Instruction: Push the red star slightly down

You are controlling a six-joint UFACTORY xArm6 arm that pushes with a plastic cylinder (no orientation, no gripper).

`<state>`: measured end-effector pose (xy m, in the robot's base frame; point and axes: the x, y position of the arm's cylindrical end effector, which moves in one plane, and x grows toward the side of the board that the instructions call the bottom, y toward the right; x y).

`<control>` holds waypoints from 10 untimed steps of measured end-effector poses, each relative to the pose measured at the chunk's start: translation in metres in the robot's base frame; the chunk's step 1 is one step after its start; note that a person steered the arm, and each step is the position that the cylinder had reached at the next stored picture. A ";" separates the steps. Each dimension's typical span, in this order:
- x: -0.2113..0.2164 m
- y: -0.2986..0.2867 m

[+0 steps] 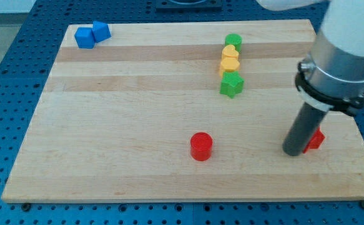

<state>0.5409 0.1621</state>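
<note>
Red star [315,139] mostly hidden, touching my tip [292,150] on the view's right; needs approach from above. No claw fitted, just 1 bare rod.

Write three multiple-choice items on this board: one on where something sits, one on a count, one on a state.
1. Where is my tip?
A. by the blue blocks at the view's top left
B. right beside the red star, on its left in the view
C. over the green blocks

2. How many yellow blocks are there?
A. one
B. two
C. four

3. How does the red cylinder stand?
A. alone, apart from all other blocks
B. touching the green star
C. stacked on a blue block

Answers: B, the rod partly hides the red star near the view's right edge. B, two yellow blocks sit between the green ones. A, bare board surrounds it.
</note>
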 end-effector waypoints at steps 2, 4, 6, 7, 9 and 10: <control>-0.079 -0.025; -0.067 0.017; -0.002 0.039; 0.004 0.042; -0.013 0.009; -0.022 -0.045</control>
<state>0.5190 0.1171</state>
